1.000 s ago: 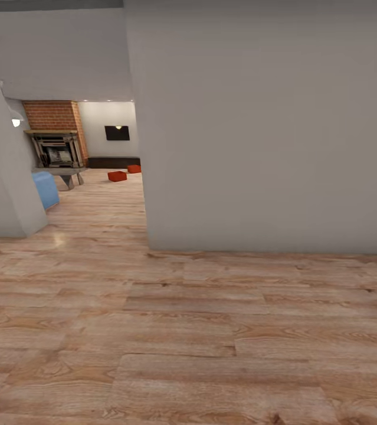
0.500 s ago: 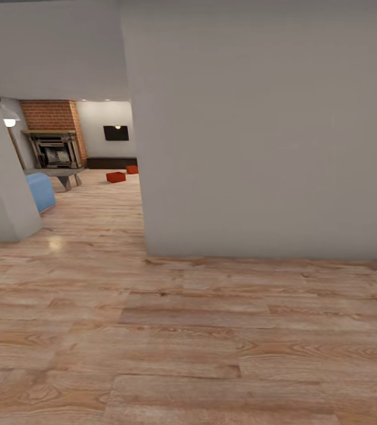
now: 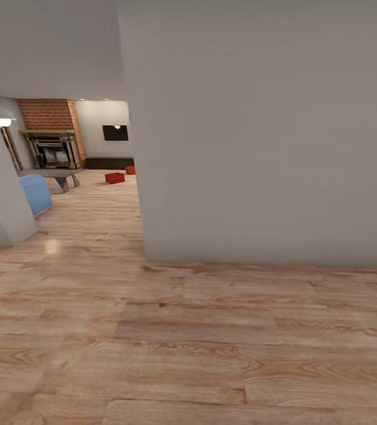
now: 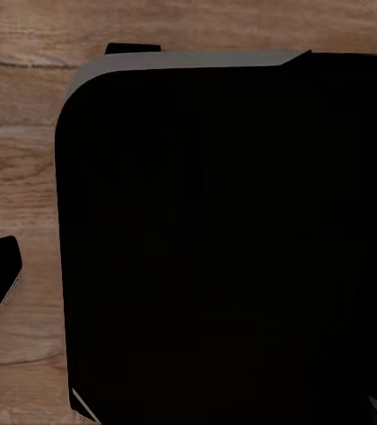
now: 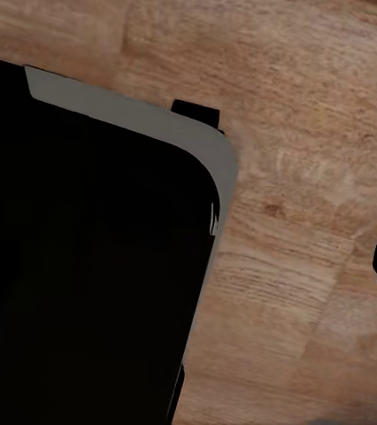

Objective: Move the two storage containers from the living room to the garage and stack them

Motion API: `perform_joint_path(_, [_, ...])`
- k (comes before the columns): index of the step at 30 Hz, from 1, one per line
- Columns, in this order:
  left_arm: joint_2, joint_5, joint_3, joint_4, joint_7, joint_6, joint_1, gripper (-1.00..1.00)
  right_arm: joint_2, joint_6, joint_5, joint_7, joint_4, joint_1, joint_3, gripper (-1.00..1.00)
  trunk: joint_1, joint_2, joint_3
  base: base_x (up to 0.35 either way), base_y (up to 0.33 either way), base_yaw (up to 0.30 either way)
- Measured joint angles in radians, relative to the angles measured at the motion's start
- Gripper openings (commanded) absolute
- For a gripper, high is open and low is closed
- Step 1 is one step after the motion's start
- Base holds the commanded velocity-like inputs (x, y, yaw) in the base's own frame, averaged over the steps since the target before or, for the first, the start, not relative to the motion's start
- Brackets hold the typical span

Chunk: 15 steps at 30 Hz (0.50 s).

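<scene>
The two storage containers (image 3: 120, 175) sat on the wood floor (image 3: 153, 330) in the upper left of the frame, far down the hall before the dark cabinet (image 3: 110, 162), presumably awaiting pickup. A grey wall (image 3: 259, 130) blocked the right. Whether either arm's fingers were apart or together could not be told.

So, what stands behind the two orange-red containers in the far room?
Behind the two storage containers runs a long low dark cabinet, with a black TV on the white wall above. The near wall corner hides everything further right.
</scene>
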Motion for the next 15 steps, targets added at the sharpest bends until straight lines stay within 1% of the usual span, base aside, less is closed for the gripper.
perform_joint_path(8, [0.000, 0.000, 0.000, 0.000, 0.000, 0.000, 0.000, 1.00, 0.000, 0.000, -0.009, 0.000, 0.000, 0.000, -0.002, 1.00, 0.000, 0.000, -0.001, 0.317, 0.000, 0.233])
perform_joint_path(10, [0.000, 0.000, 0.000, 0.000, 0.000, 0.000, 0.000, 1.00, 0.000, 0.000, -0.009, 0.000, 0.000, 0.000, -0.002, 1.00, 0.000, 0.000, -0.001, 0.317, 0.000, 0.114])
perform_joint_path(15, [0.000, 0.000, 0.000, 0.000, 0.000, 0.000, 0.000, 1.00, 0.001, 0.002, -0.012, 0.000, 0.000, 0.000, -0.002, 1.00, 0.000, 0.000, -0.001, 0.317, 0.000, 0.020])
